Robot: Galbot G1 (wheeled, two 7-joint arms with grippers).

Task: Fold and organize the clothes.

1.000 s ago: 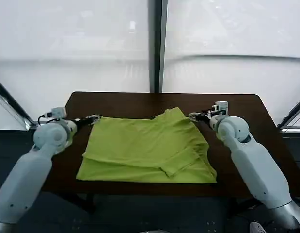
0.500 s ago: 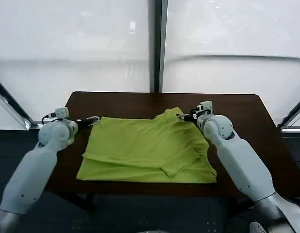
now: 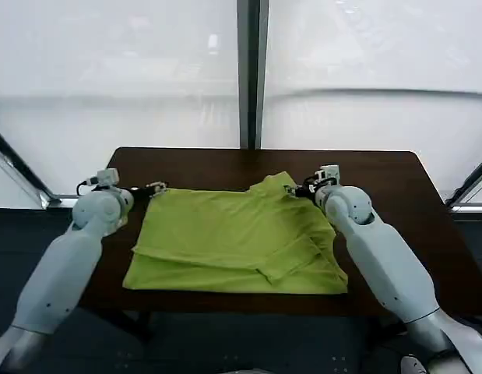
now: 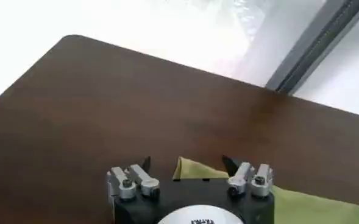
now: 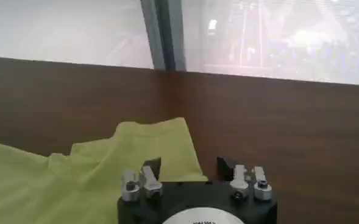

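T-shirt [image 3: 239,238] lies partly folded on the dark table [image 3: 381,167], its lower hem along the near edge and a raised flap pointing to the far edge. In the head view the left gripper [image 3: 156,188] sits at the shirt's far left corner and the right gripper [image 3: 300,189] at the far right corner by the flap — both low over the cloth.

In the left wrist view the left gripper [image 4: 186,163] has its jaws spread, the green corner lying just between the tips.

In the right wrist view the right gripper [image 5: 188,164] is spread too, astride the edge of the flap.

I judge the step to be seizing both far corners. To do it well, each gripper should settle until its tips straddle only the top layer, then close together — an uneven pinch would drag the fold askew.
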